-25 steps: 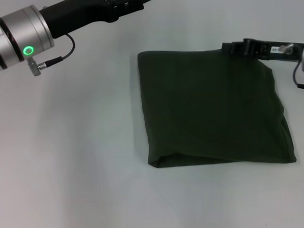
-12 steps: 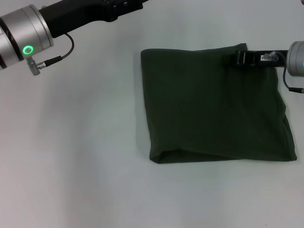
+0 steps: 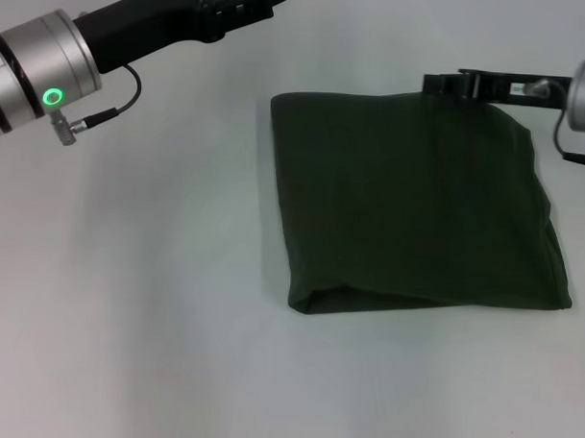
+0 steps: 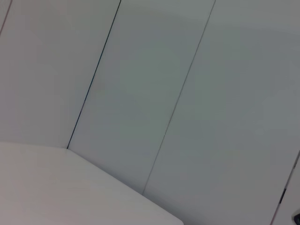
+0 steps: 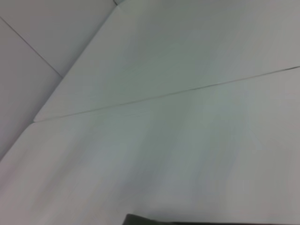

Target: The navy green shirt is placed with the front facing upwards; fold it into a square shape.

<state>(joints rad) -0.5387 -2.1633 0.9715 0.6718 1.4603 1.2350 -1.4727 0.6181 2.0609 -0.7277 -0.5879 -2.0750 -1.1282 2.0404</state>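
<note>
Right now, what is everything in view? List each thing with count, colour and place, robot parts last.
navy green shirt: one, dark olive green, folded into a rough square, lying flat on the table right of centre.
table: one, white, under the shirt.
wall panels: several, pale grey, beyond the table's edge in the left wrist view.
left gripper: one, black, raised at the far left, off the shirt.
right gripper: one, black, at the shirt's far right edge.

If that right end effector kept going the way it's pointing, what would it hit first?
Probably the shirt's far edge or the table beside it: the right end effector points leftward and down along the far edge of the navy green shirt, with only bare table beyond, though its height is unclear.
</note>
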